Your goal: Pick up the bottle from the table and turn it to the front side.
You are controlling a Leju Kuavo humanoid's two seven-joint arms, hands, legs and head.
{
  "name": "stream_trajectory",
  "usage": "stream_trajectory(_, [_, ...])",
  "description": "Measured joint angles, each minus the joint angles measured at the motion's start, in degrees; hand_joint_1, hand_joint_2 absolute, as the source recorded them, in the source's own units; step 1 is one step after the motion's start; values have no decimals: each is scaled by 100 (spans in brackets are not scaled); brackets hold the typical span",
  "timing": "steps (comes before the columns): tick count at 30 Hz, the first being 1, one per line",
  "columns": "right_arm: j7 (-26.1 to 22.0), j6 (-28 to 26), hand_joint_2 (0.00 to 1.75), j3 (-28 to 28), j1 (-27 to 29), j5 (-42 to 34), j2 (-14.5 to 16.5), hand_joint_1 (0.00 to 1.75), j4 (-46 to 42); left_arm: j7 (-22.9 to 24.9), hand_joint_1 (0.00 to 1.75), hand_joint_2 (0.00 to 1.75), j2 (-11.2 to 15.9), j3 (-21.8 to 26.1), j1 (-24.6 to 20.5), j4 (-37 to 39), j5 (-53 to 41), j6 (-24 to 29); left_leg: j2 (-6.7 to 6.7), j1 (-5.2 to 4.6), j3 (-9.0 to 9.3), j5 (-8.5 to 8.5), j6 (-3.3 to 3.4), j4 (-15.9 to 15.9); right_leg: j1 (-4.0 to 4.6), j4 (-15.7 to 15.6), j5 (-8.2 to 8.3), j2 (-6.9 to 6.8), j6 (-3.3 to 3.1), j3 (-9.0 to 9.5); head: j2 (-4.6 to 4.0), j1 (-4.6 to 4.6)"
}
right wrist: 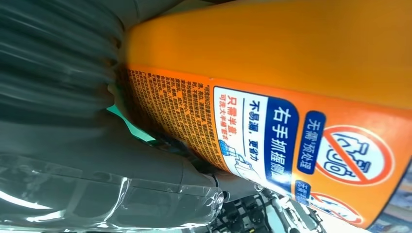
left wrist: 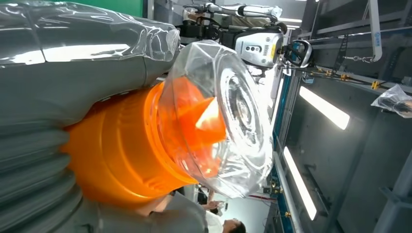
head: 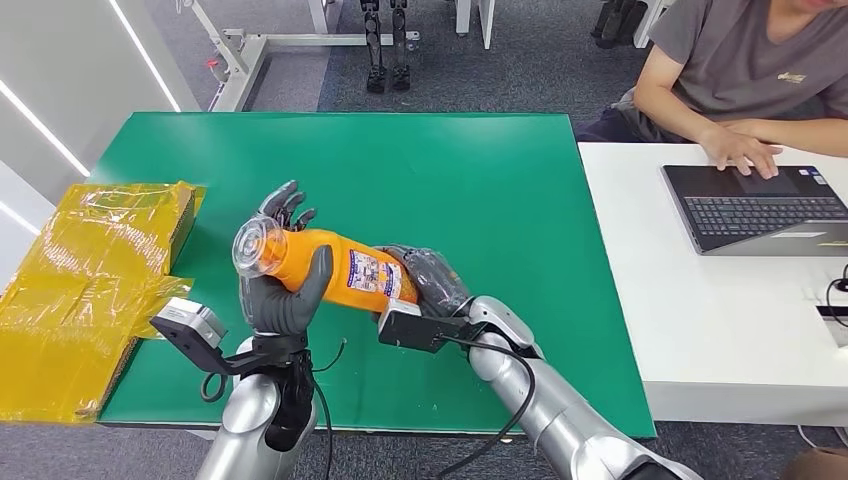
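High head view down over the green table; 2 wrist views tight against the shared orange bottle

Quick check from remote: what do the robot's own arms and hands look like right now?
Both arms are silver and rounded. The left hand and right hand are grey with darker fingers. A black-and-silver camera box sits at each wrist, and black cables run along both forearms.

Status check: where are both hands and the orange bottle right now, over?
Left hand grips orange bottle near its clear cap. Right hand holds the base end. Bottle lifted sideways above green table. Nothing in the way.
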Motion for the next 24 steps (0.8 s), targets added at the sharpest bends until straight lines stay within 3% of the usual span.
stream_trajectory(15, [184, -275, 175, 46, 24, 166, 4, 175, 45, 0, 175, 175, -4, 2, 47, -2, -38, 88, 0, 0, 1, 0, 0, 0, 0, 0, 0, 0, 0, 0, 0, 0])
stream_trajectory(16, [198, -317, 175, 46, 31, 172, 7, 165, 39, 0, 175, 175, -4, 2, 48, -2, -43, 91, 0, 0, 1, 0, 0, 0, 0, 0, 0, 0, 0, 0, 0, -1])
stream_trajectory(19, [243, -427, 175, 45, 59, 175, 14, 34, 10, 0, 175, 175, -3, 2, 50, -2, -56, 99, 0, 0, 1, 0, 0, 0, 0, 0, 0, 1, 0, 0, 0, -1])
stream_trajectory(20, [274, -520, 175, 42, 88, 161, 15, 0, -24, 0, 175, 175, -3, 2, 50, -3, -61, 117, 0, 0, 1, 0, 0, 0, 0, 0, 0, 0, 0, 0, 0, 0])
stream_trajectory(24, [348, -977, 175, -42, 409, -183, 27, 0, -408, -2, 175, 175, -4, 2, 58, -14, -72, 237, -1, 0, 0, 0, 0, 0, 0, 0, -1, -2, 0, 0, 0, 0])
